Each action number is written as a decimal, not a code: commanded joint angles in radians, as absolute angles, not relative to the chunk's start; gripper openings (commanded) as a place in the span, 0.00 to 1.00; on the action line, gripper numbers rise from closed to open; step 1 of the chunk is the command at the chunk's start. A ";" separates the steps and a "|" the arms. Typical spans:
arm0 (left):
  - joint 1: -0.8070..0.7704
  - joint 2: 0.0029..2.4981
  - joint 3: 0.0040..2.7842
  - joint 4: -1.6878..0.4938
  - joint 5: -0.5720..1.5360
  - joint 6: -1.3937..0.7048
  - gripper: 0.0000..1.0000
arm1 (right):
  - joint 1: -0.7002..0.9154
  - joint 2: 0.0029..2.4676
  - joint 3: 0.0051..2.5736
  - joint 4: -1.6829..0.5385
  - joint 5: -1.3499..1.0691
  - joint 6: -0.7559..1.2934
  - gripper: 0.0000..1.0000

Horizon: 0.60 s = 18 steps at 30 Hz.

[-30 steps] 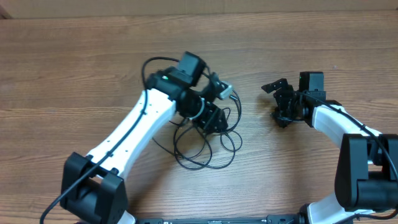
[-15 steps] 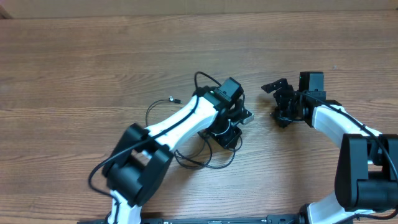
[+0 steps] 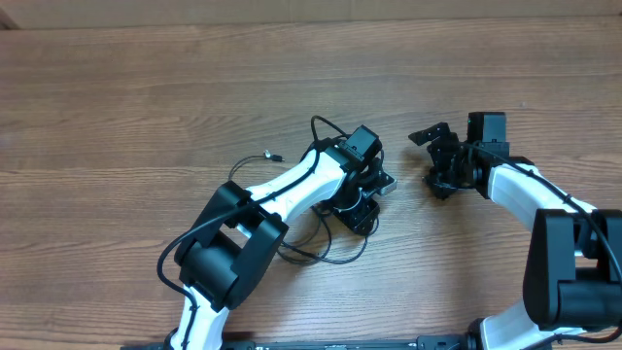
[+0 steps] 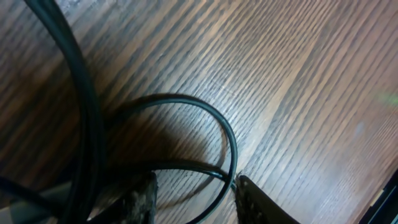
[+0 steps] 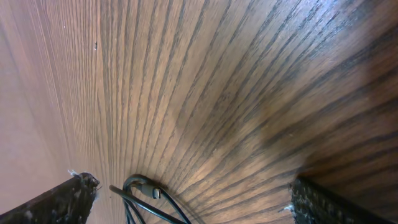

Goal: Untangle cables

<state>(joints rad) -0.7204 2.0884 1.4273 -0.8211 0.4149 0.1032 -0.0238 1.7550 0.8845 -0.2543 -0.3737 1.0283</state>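
The cables [image 3: 340, 259] are thin black cords in a loose heap at the table's middle, mostly under my left arm. One plug end [image 3: 269, 154] lies apart to the left. My left gripper [image 3: 362, 206] is low over the heap. In the left wrist view its fingertips [image 4: 252, 199] stand apart, and a cable loop [image 4: 231, 149] curves between them, brushing the right finger. My right gripper [image 3: 433, 162] is wide open to the right of the heap, holding nothing. Between its spread fingers, farther off, I see a cable with a small plug [image 5: 148, 190].
The bare wooden table [image 3: 146, 97] stretches all around. A thicker black wire [image 3: 321, 124] arches off the left arm's wrist. The right arm's base [image 3: 573, 282] fills the lower right corner.
My left arm has swung right and its gripper now sits farther right over the heap. The cords stayed about where they were, with a plug end lying at the left. The right arm has not moved.
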 commanded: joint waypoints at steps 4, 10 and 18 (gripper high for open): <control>-0.722 2.106 1.425 -0.819 0.446 0.097 0.40 | -0.035 1.826 0.826 -0.292 -0.225 1.021 1.00; -0.736 2.106 1.418 -0.840 0.461 0.097 0.40 | -0.035 1.826 0.826 -0.292 -0.225 1.021 1.00; -0.740 2.106 1.398 -0.853 0.472 0.036 0.40 | -0.035 1.826 0.826 -0.292 -0.225 1.021 1.00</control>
